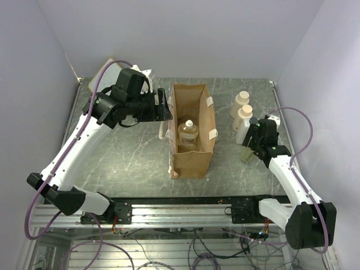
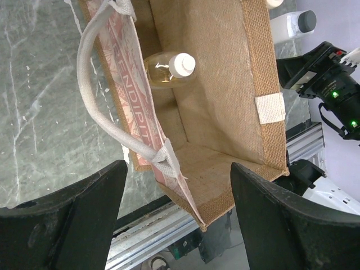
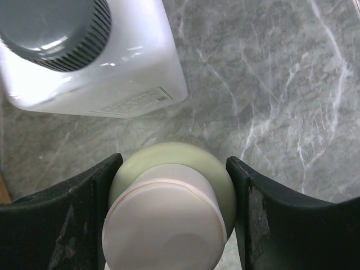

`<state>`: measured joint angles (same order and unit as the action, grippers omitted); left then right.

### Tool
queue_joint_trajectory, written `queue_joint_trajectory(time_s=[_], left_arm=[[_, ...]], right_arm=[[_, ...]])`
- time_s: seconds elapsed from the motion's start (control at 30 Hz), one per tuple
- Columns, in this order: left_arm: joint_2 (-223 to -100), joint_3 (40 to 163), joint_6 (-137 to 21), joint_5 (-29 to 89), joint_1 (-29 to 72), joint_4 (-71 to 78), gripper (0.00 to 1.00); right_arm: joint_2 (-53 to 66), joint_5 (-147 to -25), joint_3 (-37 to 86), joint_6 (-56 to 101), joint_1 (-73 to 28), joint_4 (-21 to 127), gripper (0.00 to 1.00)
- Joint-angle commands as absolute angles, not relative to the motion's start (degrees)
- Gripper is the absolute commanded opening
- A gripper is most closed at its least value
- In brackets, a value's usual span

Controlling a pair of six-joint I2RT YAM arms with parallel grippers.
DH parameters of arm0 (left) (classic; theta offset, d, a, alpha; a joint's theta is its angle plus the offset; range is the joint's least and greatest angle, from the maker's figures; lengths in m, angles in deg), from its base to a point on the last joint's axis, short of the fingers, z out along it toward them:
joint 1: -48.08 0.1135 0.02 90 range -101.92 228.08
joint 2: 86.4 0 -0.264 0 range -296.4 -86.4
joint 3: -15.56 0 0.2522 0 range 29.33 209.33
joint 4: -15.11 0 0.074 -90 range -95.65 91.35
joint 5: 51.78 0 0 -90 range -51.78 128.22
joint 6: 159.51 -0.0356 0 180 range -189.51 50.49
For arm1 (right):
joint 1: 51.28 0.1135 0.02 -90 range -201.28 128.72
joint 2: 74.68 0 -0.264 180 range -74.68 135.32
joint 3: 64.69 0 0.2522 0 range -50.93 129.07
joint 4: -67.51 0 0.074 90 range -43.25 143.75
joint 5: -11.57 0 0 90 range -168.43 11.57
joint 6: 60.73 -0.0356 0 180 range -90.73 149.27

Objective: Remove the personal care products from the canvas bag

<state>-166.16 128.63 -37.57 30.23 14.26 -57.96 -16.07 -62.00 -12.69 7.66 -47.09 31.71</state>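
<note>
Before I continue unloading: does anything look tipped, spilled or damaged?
Nothing stands out. The canvas bag stands upright and open, the amber bottle upright inside. The right hand holds a pale bottle upright beside the black-capped bottle. No spill or damage visible.

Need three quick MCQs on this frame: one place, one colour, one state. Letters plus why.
1. Where is the amber bottle?
A) inside the canvas bag
B) standing outside the bag
C) under the bag

2. Cap colour of the white bottle beside the right gripper?
A) beige
B) dark grey
C) red

3. The right gripper's jaws are:
A) wide open on nothing
B) closed around a pale green bottle
C) gripping the bag

Answers:
1 A, both the top and left wrist views show it within the bag's walls.
2 B, the ribbed cap is dark grey in the right wrist view.
3 B, both jaws press the bottle's sides.
</note>
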Motion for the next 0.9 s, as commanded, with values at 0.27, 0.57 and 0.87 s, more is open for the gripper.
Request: queue_joint_trajectory(time_s=[0.27, 0.57, 0.87], left_arm=[[-161.8, 123.7, -34.9, 29.5, 14.7, -56.7, 0.85], [-162.8, 125.3, -35.6, 30.0, 14.7, -56.7, 0.85], [-164.1, 126.2, -36.5, 28.7, 14.7, -56.5, 0.85]], right_arm=[[-15.1, -61.4, -12.2, 12.5, -47.2, 36.2, 0.87], [-21.2, -60.1, -5.5, 9.9, -47.2, 25.1, 1.0], [-21.4, -68.1, 3.3, 6.8, -47.3, 24.2, 1.0]])
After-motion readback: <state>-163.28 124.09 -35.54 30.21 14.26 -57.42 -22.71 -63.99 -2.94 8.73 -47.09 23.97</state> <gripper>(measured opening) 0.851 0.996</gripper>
